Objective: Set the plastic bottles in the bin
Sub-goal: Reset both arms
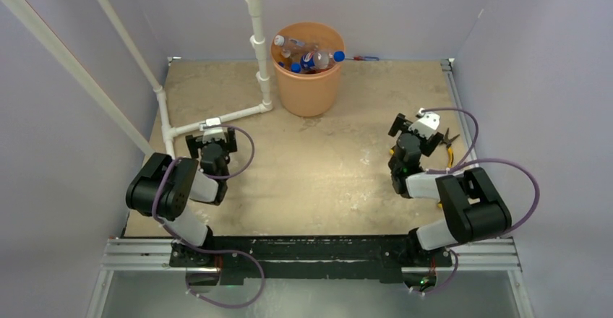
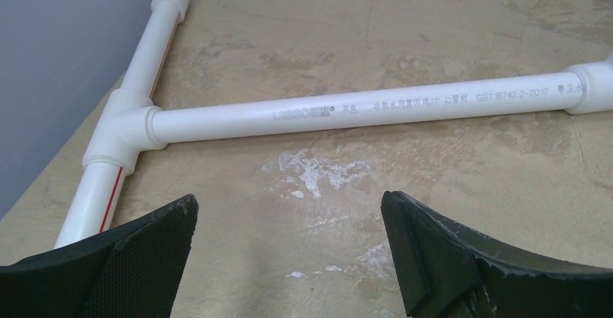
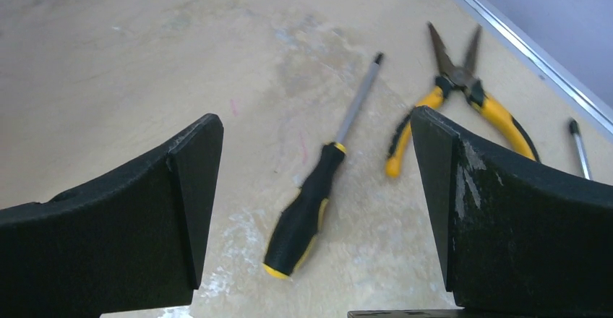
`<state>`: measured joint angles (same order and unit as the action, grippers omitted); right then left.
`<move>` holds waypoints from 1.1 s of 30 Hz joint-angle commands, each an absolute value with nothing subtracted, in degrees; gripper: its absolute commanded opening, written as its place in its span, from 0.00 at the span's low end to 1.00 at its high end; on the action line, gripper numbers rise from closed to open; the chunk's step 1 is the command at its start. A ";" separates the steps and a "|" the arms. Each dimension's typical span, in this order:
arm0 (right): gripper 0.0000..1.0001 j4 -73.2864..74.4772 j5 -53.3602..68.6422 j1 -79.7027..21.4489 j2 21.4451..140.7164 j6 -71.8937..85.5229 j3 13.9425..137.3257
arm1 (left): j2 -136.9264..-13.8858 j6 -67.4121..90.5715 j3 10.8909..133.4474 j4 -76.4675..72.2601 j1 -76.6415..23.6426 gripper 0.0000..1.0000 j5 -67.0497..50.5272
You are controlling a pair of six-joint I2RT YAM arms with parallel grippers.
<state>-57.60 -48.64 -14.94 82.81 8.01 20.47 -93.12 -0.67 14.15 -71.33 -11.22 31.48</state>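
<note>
Several plastic bottles [image 1: 309, 56] lie heaped inside the bin [image 1: 309, 92], caps of blue and white showing above its rim. The exact count cannot be told from the overhead view, since the lower ones are hidden.

No bottle shows on the table [image 1: 318, 184] in any view, so the task is judged complete or nearly so.

The left pincer [image 2: 289, 213] hangs low to the near left of the bin, its jaws spread apart and empty. It faces the white pipe frame [image 2: 361, 105] that rises just left of the bin.

The right pincer [image 3: 314, 137] sits to the near right of the bin, also spread and holding nothing, above a screwdriver [image 3: 307, 206] and pliers [image 3: 463, 94].

Recommended handling:
- Confirm that the strip behind the bin, hidden from view, hides no stray bottle.
- Keep both pincers apart and raised.
- Leave the tools and the frame untouched, as neither belongs in the bin.
</note>
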 commanded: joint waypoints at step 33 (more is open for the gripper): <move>0.99 -84.52 -9.49 -2.64 89.66 0.79 15.73 | -95.21 4.01 15.25 -73.88 -7.50 0.99 28.06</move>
<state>-82.30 -10.66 -2.76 89.86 0.69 15.40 -95.35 2.48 14.31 -72.29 -7.88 29.04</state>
